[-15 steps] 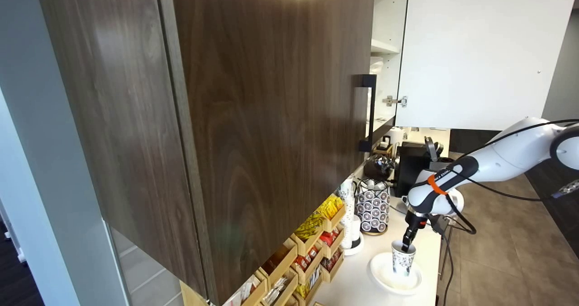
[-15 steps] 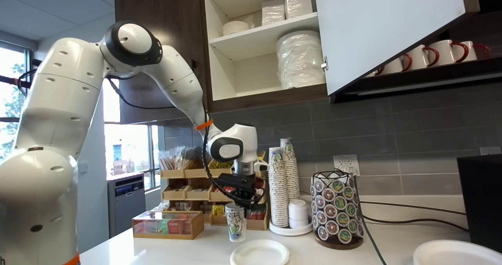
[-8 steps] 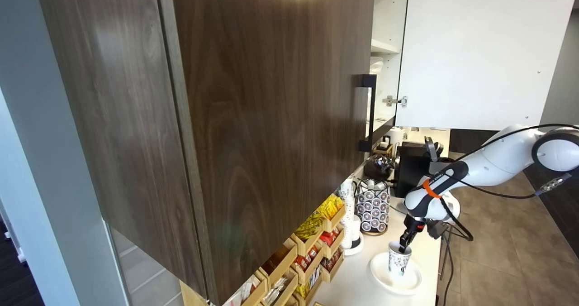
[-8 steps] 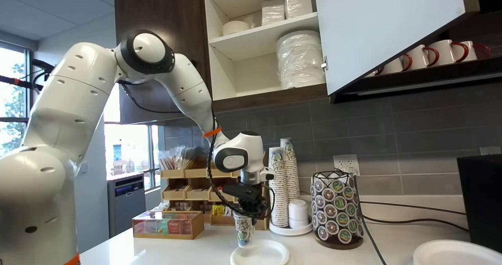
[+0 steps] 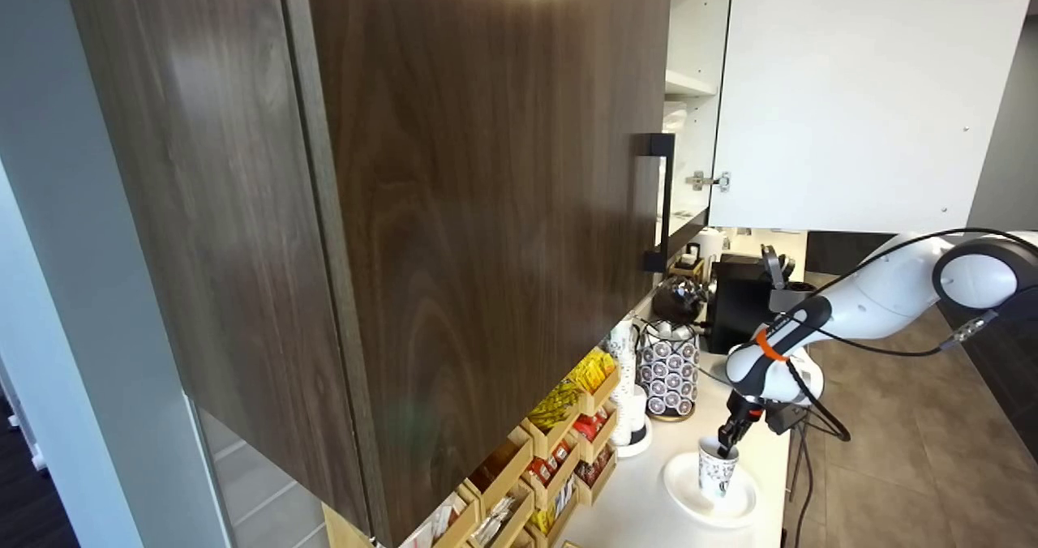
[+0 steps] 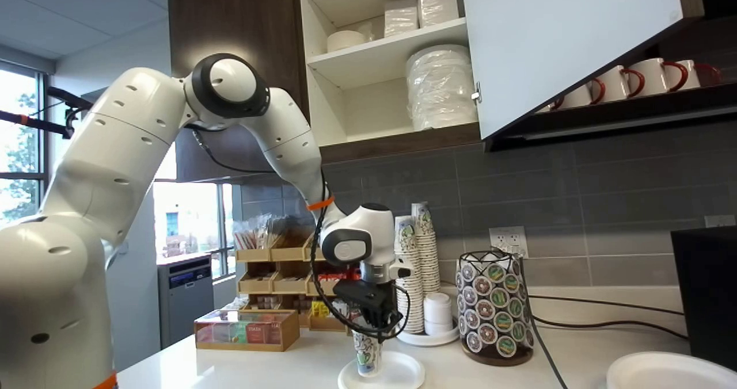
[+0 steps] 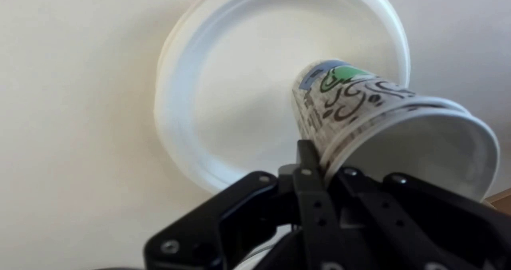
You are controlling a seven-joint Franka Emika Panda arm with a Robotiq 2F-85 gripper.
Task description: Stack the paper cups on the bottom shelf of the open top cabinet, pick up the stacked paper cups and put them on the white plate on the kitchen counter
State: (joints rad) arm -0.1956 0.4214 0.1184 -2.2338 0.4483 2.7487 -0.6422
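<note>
White plate [image 7: 239,82] — partly behind cups [image 7: 359,100]

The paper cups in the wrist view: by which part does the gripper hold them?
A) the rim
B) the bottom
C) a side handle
A: in the wrist view the gripper is shut on the rim of the paper cups, while their bottom lies away from it, toward the white plate.

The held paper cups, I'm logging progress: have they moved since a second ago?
Yes: against the white plate in an exterior view, the held paper cups moved down and right in frame.
</note>
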